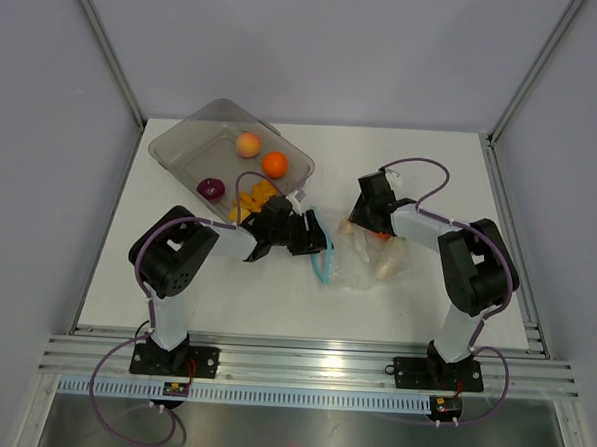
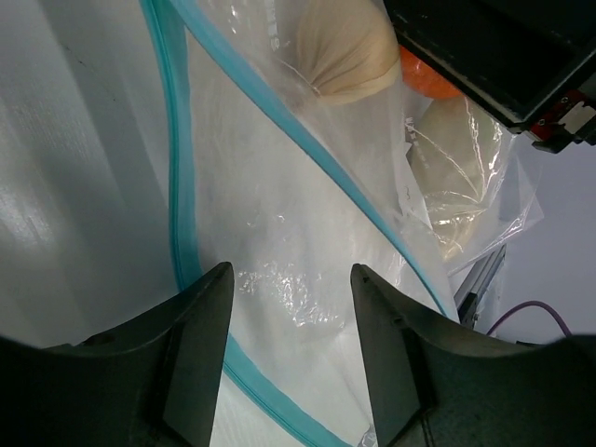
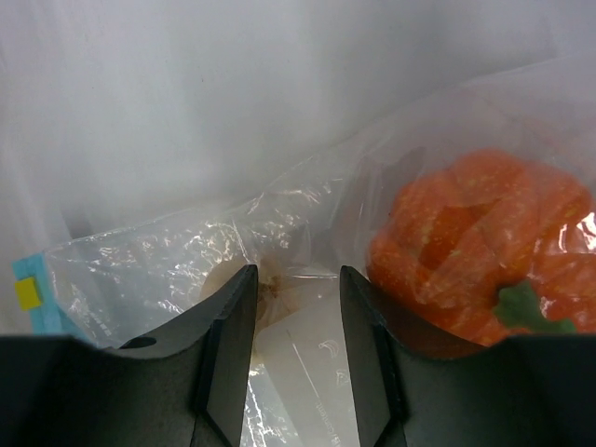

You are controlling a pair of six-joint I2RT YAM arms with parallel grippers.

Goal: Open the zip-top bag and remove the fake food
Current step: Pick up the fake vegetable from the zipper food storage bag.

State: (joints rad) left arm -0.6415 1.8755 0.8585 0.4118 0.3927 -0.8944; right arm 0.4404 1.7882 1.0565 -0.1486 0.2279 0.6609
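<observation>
The clear zip-top bag [image 1: 361, 269] lies crumpled at mid table, its teal zip strip [image 1: 322, 265] bowed open toward the left arm. My left gripper [image 1: 316, 242] hovers at that mouth, open, with bag film [image 2: 298, 186] under the gap and the strip [image 2: 177, 186] passing beneath one finger. My right gripper [image 1: 363, 225] stands at the bag's back edge, about midway along, jaws apart over a fold of film [image 3: 307, 345]. Inside the bag are a white radish-like piece [image 1: 387, 261], a beige piece [image 2: 349, 51] and an orange ridged piece with a green stem [image 3: 484, 242].
A grey translucent tray [image 1: 183, 137] stands at the back left, its near corner close to my left gripper. It holds a peach [image 1: 248, 144], an orange ball [image 1: 274, 164], a purple piece [image 1: 211, 188] and yellow-orange bits [image 1: 255, 196].
</observation>
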